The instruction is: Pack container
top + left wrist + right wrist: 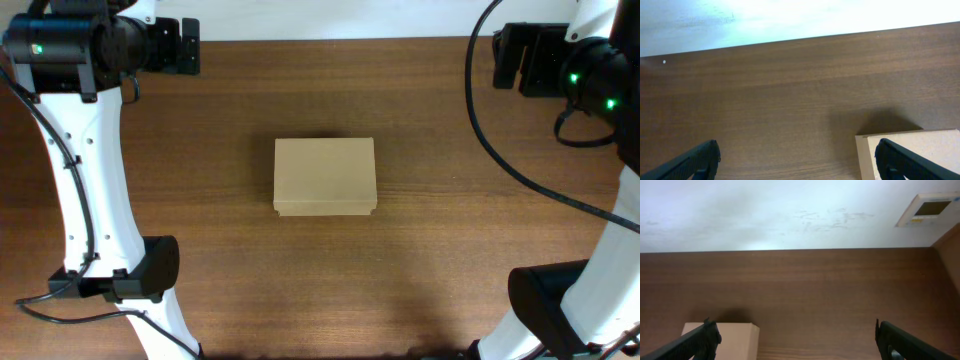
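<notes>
The container (325, 176) is a plain tan cardboard box with its flap lid shut, at the middle of the wooden table. A corner of it shows in the left wrist view (920, 145) and in the right wrist view (735, 337). My left gripper (797, 162) is open and empty, held high at the table's far left, well away from the box. My right gripper (797, 340) is open and empty, held high at the far right. In the overhead view the arms show, the left (165, 45) and the right (525, 55). No tape rolls are in view.
The brown wooden table (200, 150) carries only the box. The two arm bases stand at the near left (140, 270) and near right (550, 300). A pale wall lies beyond the far edge, with a small wall panel (930, 208) at the right.
</notes>
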`<action>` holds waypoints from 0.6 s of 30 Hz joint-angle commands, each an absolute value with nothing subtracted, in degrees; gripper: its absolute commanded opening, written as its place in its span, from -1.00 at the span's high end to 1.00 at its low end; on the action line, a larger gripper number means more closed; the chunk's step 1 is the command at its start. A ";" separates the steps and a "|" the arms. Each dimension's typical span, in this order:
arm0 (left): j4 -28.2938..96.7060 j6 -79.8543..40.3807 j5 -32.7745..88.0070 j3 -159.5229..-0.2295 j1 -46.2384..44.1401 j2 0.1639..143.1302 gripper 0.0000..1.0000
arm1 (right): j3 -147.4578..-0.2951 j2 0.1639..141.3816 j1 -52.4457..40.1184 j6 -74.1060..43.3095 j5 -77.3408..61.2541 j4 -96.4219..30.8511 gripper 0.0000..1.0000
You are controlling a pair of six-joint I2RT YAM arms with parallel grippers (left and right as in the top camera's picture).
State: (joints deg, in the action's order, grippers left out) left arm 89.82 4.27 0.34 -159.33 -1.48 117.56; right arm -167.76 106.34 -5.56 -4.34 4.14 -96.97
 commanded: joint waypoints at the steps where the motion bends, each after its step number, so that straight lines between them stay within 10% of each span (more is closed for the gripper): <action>1: 89.91 4.78 -0.45 -160.38 -1.48 117.64 -0.99 | -167.22 104.03 -5.50 -3.64 6.28 -97.08 -0.97; 18: 89.91 4.78 -0.45 -160.38 -1.48 117.64 -0.99 | -101.82 65.71 -5.50 -3.29 6.31 -68.34 -0.98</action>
